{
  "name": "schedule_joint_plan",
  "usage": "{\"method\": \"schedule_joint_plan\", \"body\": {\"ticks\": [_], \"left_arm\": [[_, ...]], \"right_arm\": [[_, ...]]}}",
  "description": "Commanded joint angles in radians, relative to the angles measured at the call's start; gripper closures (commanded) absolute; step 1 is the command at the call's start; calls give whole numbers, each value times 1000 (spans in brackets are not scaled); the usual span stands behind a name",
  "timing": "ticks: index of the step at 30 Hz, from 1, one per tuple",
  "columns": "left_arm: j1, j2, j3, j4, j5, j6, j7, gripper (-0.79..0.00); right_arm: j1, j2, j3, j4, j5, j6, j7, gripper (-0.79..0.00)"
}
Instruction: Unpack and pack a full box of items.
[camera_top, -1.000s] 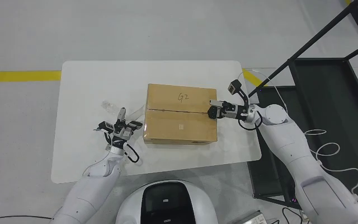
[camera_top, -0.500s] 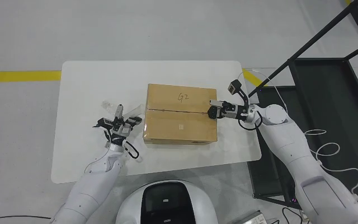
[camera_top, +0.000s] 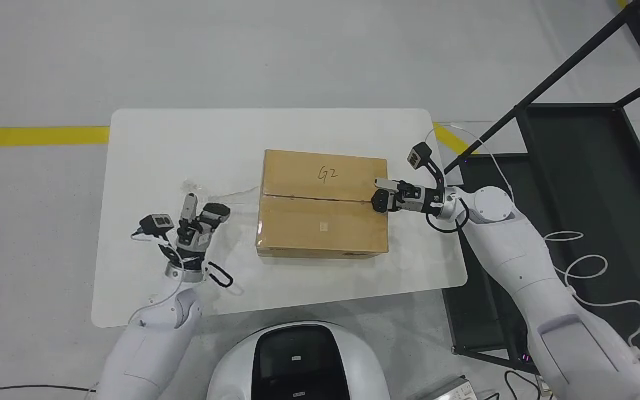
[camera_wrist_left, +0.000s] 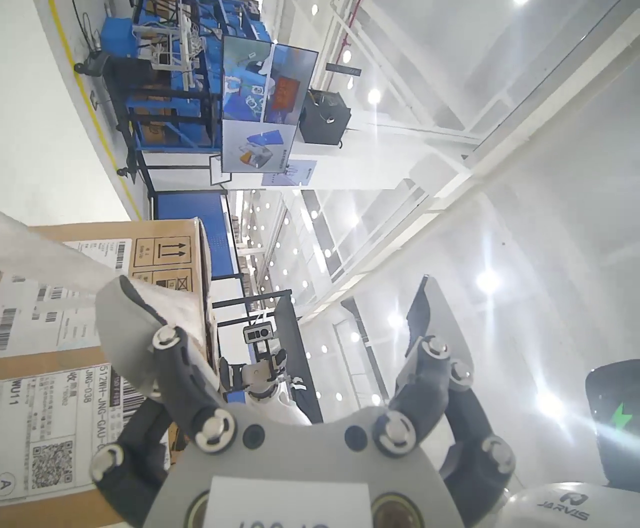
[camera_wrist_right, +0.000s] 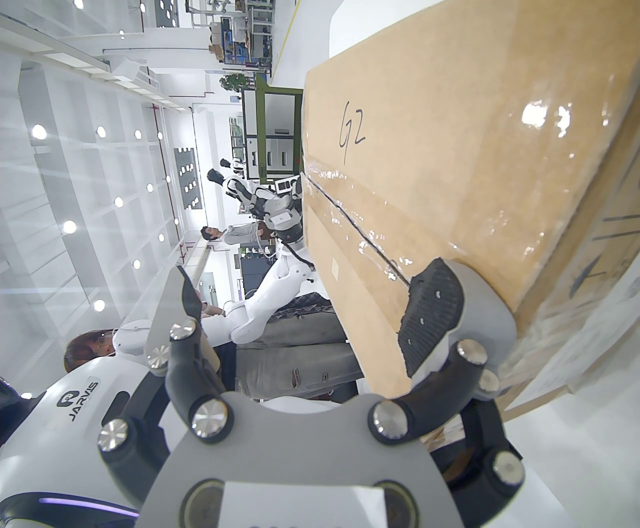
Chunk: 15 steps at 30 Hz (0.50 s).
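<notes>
The box (camera_top: 323, 203) sits shut at the middle of the table (camera_top: 160, 150), a little right of centre. Its two top flaps meet in a seam that runs left to right under clear tape. "G2" is handwritten on the far flap, and printed labels cover the left side face.

The right gripper (camera_top: 380, 193) is at the box's right edge, level with the end of the seam. Its fingers are spread and grasp nothing. In the right wrist view one ribbed pad (camera_wrist_right: 432, 320) lies against the box's top right edge, and the other finger stands clear of the cardboard.

The left gripper (camera_top: 198, 215) is over the table just left of the box, apart from it, with its fingers released wide. A pale, see-through strip (camera_wrist_left: 50, 250) passes behind one finger and runs on across the labelled side of the box.

On the floor, a yellow line (camera_top: 50, 135) lies left of the table and a black rack (camera_top: 580, 200) stands to the right.
</notes>
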Motion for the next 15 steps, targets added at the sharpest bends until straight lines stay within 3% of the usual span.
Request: {"method": "schedule_joint_plan", "body": {"ticks": [1, 7, 15], "left_arm": [[27, 3, -27, -47, 75, 14, 41, -785], [48, -2, -19, -65, 27, 159, 20, -785], [24, -22, 18, 43, -36, 213, 6, -785]], "right_arm": [[0, 0, 0, 0, 0, 0, 0, -785], [0, 0, 0, 0, 0, 0, 0, -785], [0, 0, 0, 0, 0, 0, 0, -785]]}}
